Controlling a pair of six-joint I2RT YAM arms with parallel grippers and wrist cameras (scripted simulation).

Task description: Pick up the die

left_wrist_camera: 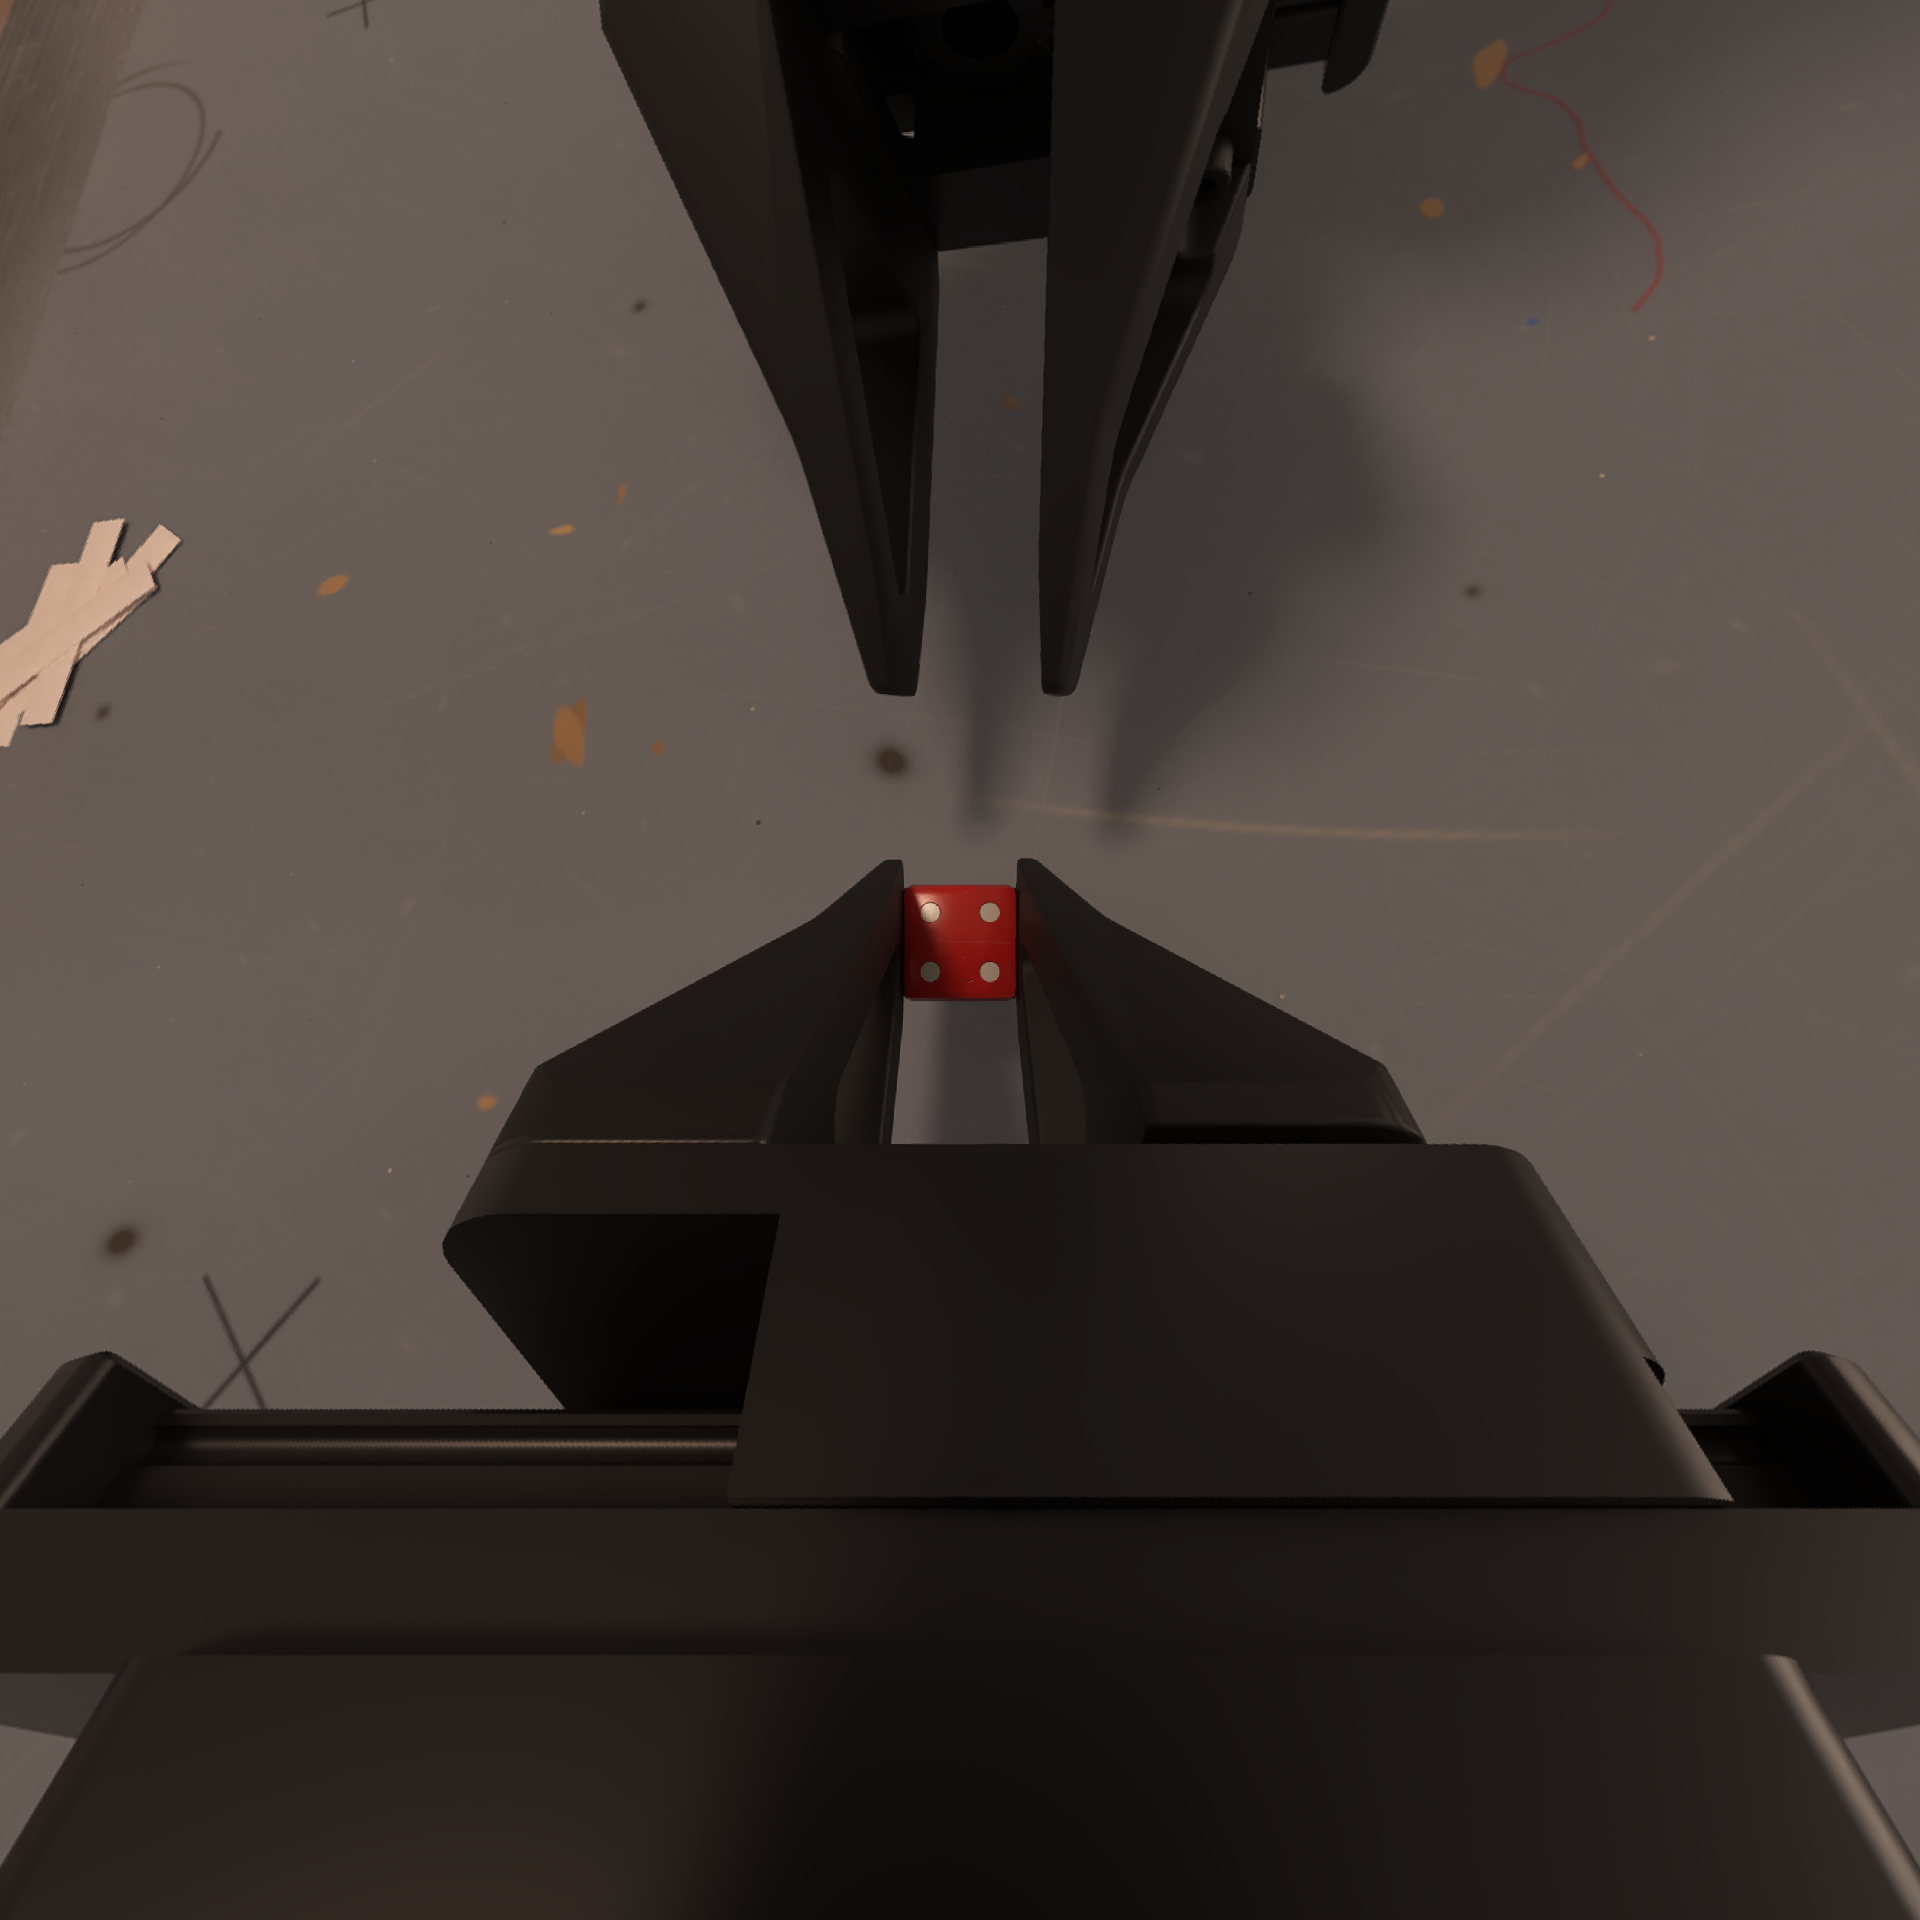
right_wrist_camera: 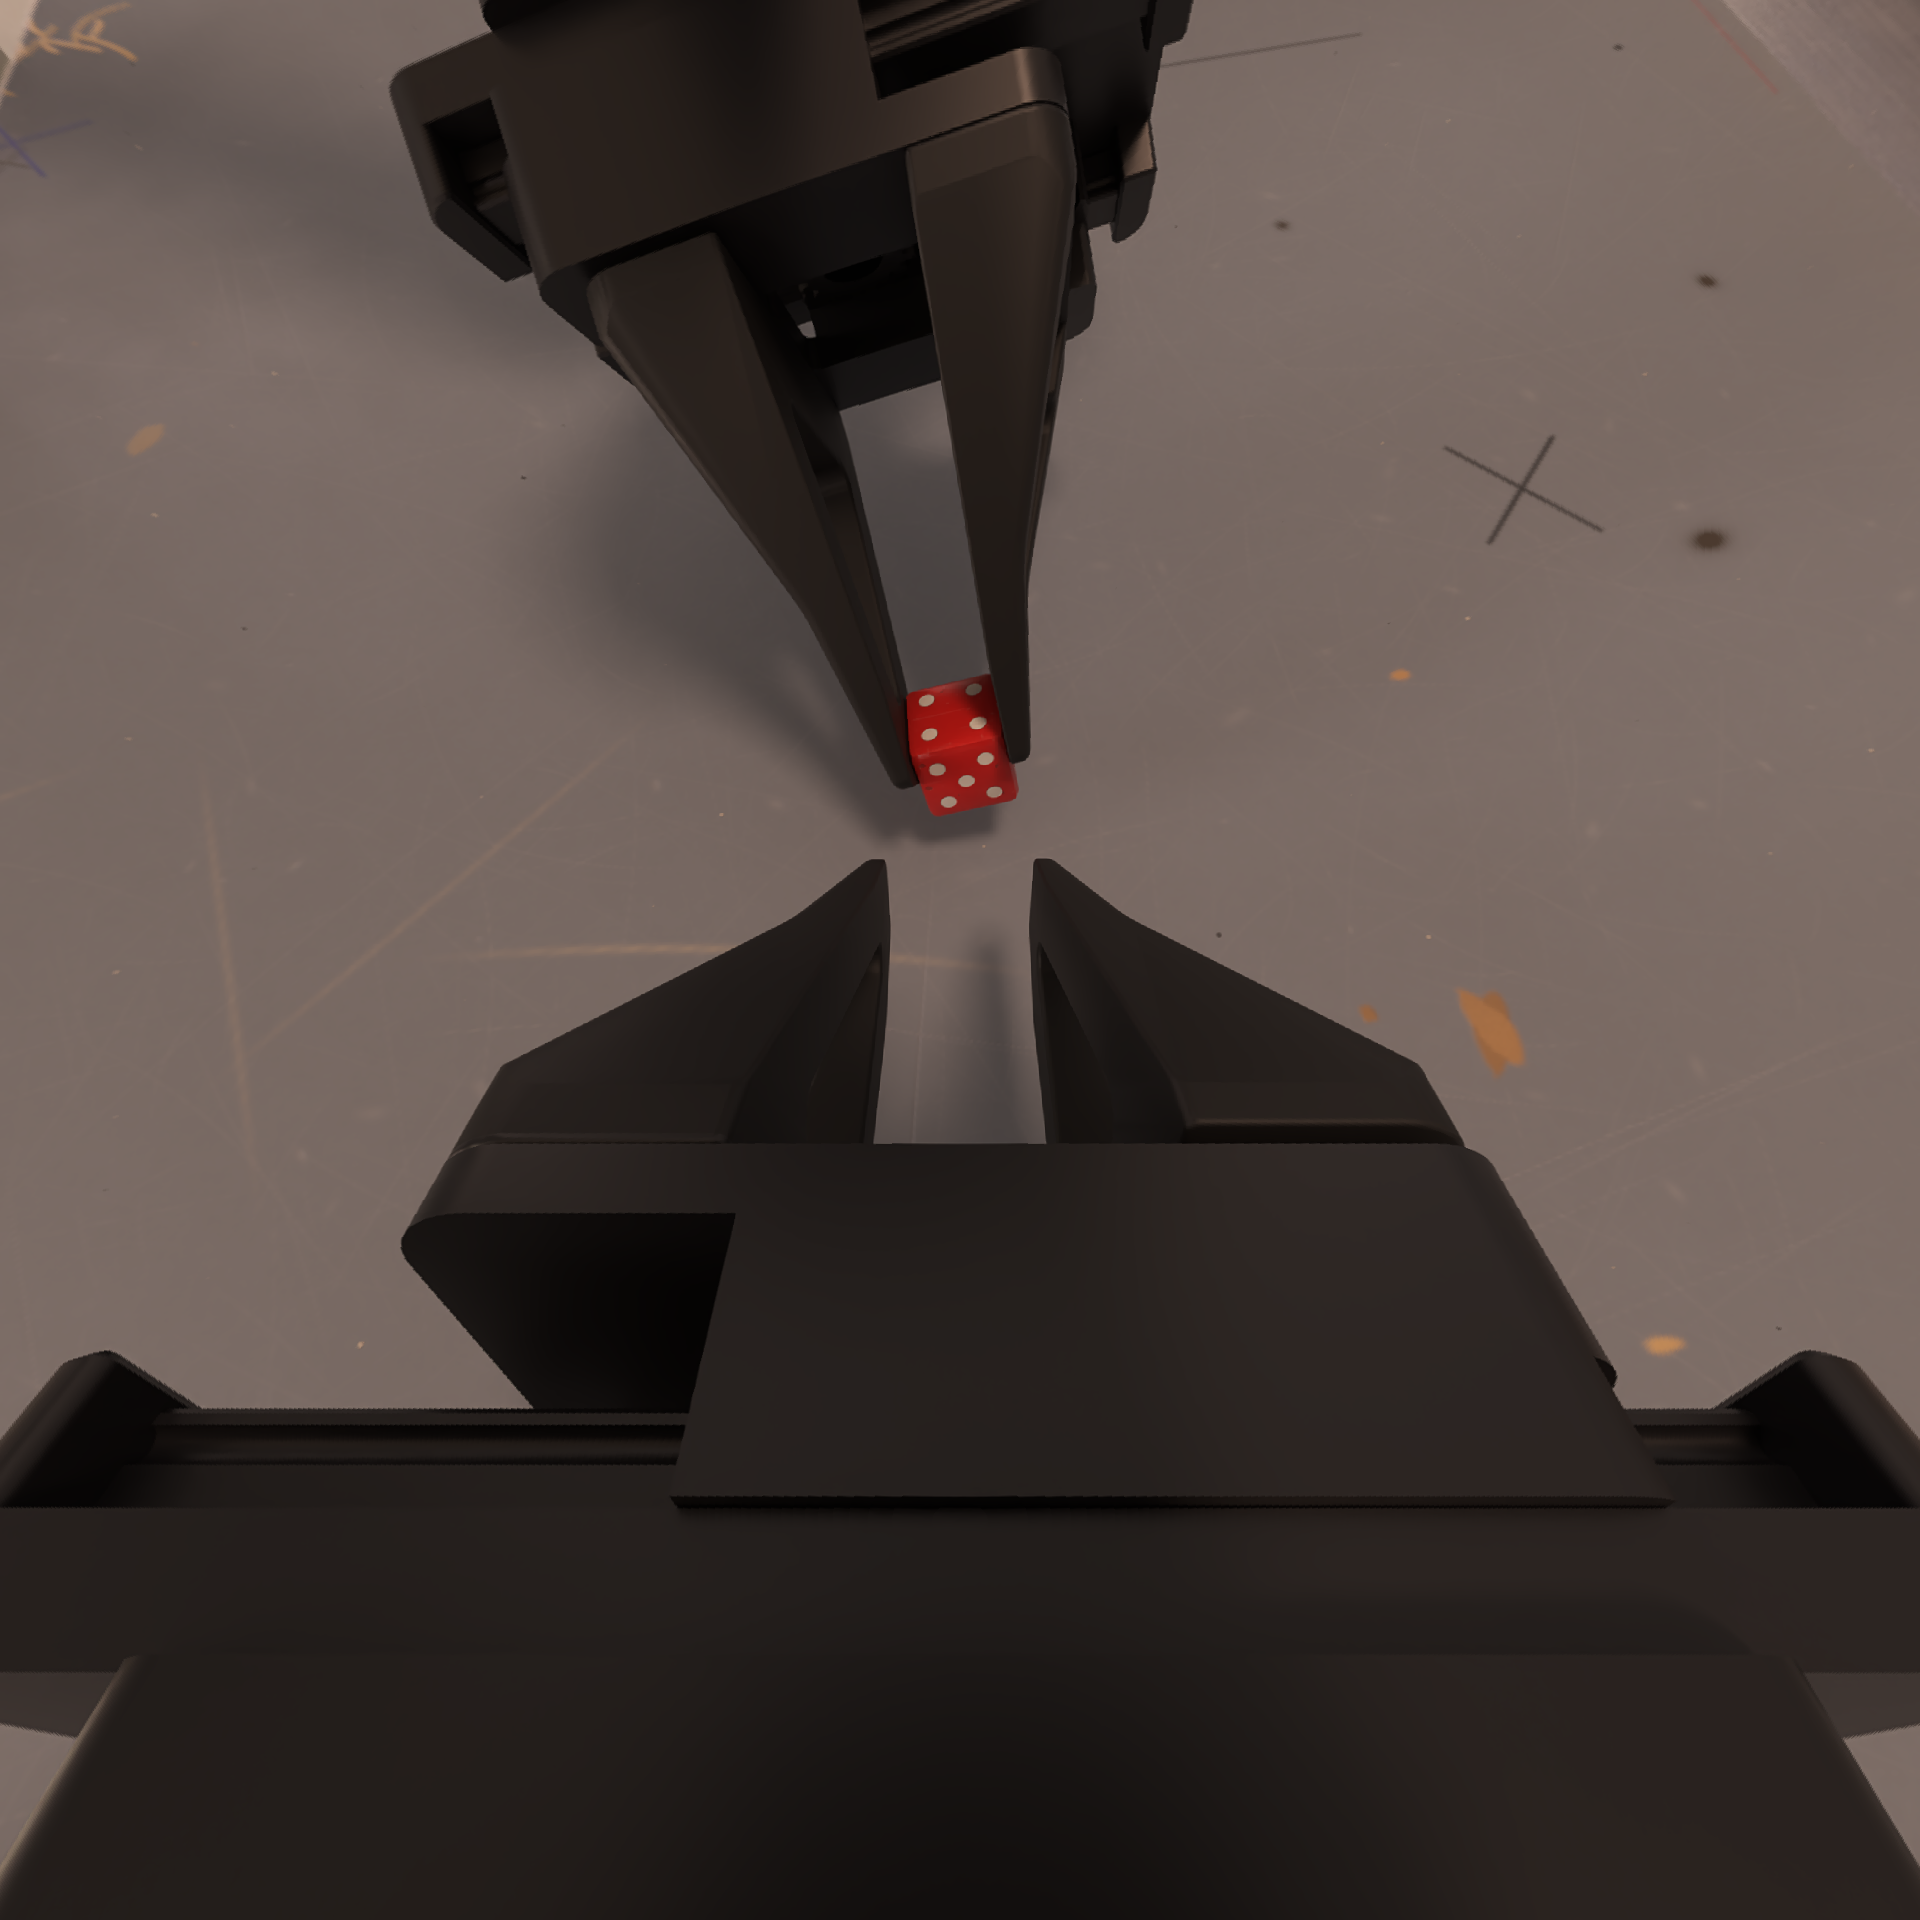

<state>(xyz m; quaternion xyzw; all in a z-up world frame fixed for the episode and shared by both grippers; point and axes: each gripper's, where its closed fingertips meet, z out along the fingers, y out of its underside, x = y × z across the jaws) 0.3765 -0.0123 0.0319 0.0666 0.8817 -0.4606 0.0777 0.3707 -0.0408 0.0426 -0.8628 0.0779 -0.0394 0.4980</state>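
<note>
Holding the die (left_wrist_camera: 959, 941) is the step in hand, and the left gripper (left_wrist_camera: 959, 868) has it: both fingers (left_wrist_camera: 883, 935) press flat on opposite faces of the red cube, which sits just inside the fingertips with its four-pip face toward the wrist camera. From the right wrist view the cube pokes a little past the tips of those fingers, so the hold is shallow. To do this well, I judge the squeeze should stay steady and the lift go straight up and slowly, since any twist could roll so small a cube out of the tips.

Beyond the die, the right gripper (left_wrist_camera: 982, 691) points back toward it, its fingers parted by a narrow gap with nothing between them, tips near the cube but apart from it. It is best kept clear of the lift path.

Farther off lies the grey desk (left_wrist_camera: 1558, 935), scuffed and flecked with orange, and a scrap of pale tape (left_wrist_camera: 73, 623) well to the left.
</note>
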